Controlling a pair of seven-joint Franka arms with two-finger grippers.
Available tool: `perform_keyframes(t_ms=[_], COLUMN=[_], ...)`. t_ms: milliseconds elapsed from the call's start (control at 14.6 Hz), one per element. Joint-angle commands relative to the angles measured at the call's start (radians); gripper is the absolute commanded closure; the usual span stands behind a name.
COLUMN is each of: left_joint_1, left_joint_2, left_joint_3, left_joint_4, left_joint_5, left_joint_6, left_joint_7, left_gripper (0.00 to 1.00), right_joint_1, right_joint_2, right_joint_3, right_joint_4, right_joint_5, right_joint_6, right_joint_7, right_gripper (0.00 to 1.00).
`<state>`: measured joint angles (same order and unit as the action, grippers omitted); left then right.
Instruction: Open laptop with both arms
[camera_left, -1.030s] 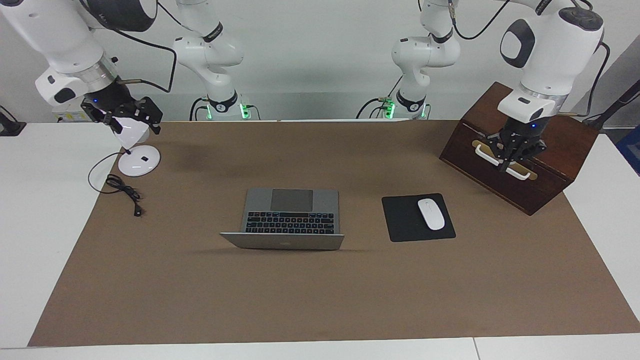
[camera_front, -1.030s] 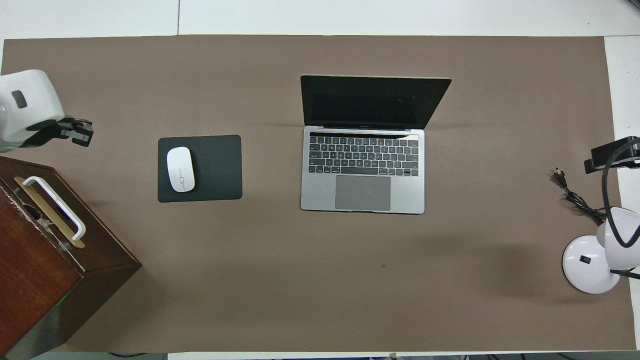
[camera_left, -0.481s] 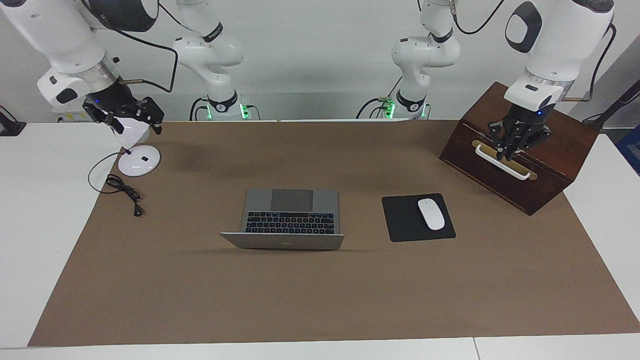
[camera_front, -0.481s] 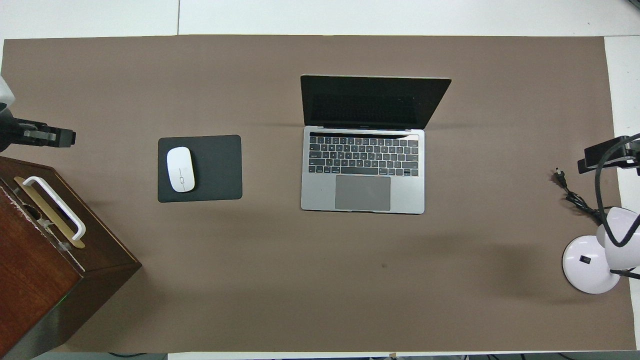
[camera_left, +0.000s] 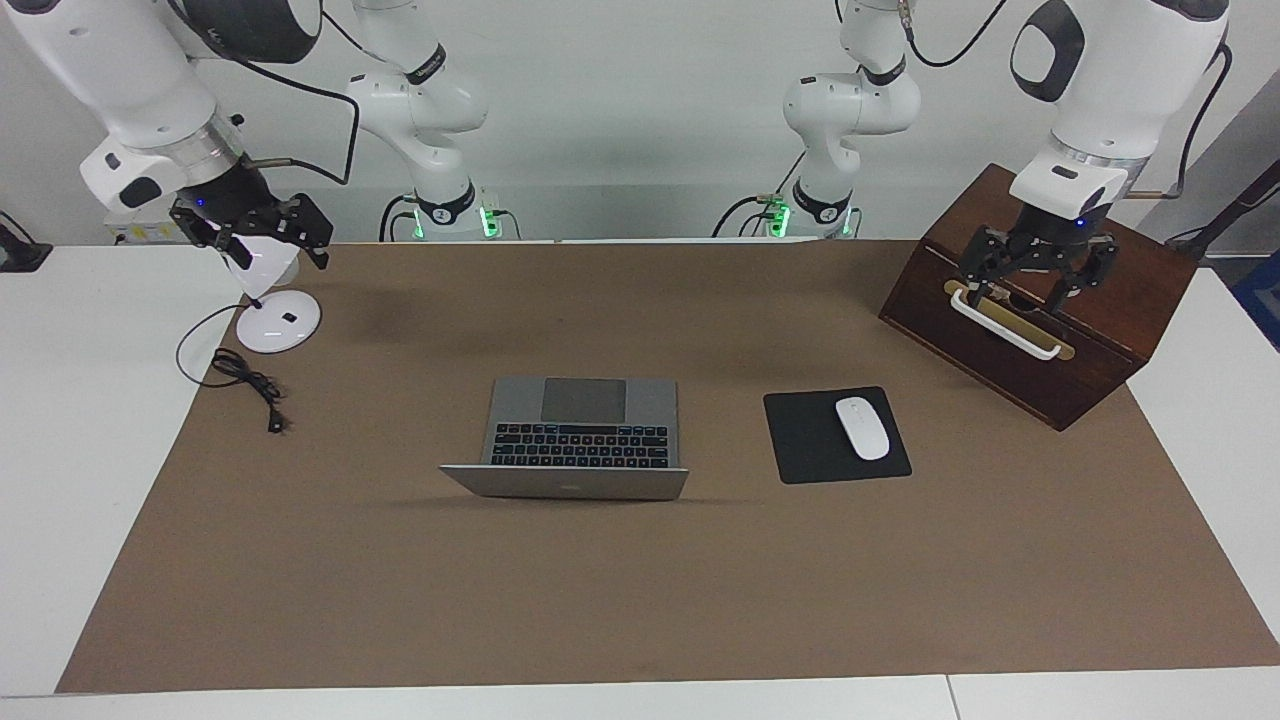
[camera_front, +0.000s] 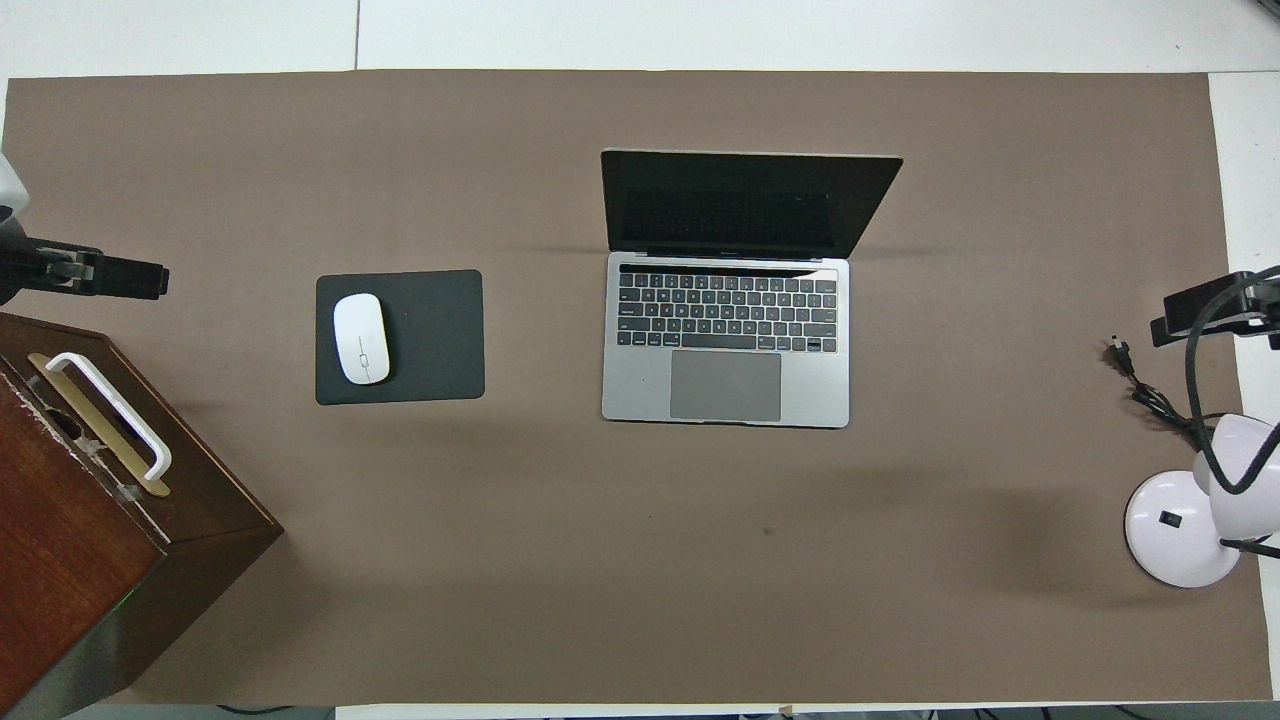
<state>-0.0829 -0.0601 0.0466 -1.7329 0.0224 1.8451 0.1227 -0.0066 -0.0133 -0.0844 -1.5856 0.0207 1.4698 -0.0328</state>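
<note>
Going across the facing view: right gripper (camera_left: 268, 235) up in the air over the white desk lamp (camera_left: 270, 305) at the right arm's end of the bench (camera_left: 60, 400); its fingers are spread wide apart. Black cable (camera_left: 245, 385) lies on the brown mat (camera_left: 640, 600) just beside the lamp base. The laptop (camera_left: 580, 435) sits mid-mat, lid already open (keyboard and trackpad facing the robots, screen dark), nothing touching it. Next comes the black mouse pad (camera_left: 835, 435) with the white mouse (camera_left: 862, 428) on it. Then the wooden box (camera_left: 1040, 300) at the left arm's end, with the left gripper (camera_left: 1035, 285) over its white handle (camera_left: 1005, 325), fingers spread wide, holding nothing.
</note>
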Motion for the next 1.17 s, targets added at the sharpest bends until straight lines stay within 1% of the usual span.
perform_keyframes(t_ms=[0, 137, 343, 549, 1099], left_joint_1=[0.023, 0.025, 0.023, 0.014, 0.018], left_joint_2=[-0.009, 0.003, 0.025, 0.019, 0.025], left_joint_3=[-0.007, -0.007, -0.007, -0.008, -0.011], left_joint_4=[0.016, 0.053, 0.131, 0.128, 0.133], left_joint_5=[0.011, -0.021, -0.056, -0.056, -0.033], left_joint_6=[-0.021, -0.058, -0.214, -0.309, -0.297], left_joint_7=[-0.173, -0.186, -0.184, -0.181, -0.14], left_gripper=[0.0, 0.0, 0.0, 0.0, 0.0], right_joint_1=[-0.016, -0.018, -0.015, -0.013, -0.018], right_joint_2=[-0.013, -0.013, -0.01, -0.01, -0.008], right_joint_3=[0.002, 0.002, -0.009, -0.011, -0.011], right_joint_4=[-0.017, -0.027, -0.027, -0.027, -0.027], right_joint_5=[0.01, 0.01, 0.008, 0.008, 0.015], right_joint_6=[0.0, 0.004, 0.0, -0.008, -0.009], right_joint_7=[-0.024, -0.022, -0.021, 0.008, 0.011], right_gripper=[0.0, 0.0, 0.0, 0.0, 0.0])
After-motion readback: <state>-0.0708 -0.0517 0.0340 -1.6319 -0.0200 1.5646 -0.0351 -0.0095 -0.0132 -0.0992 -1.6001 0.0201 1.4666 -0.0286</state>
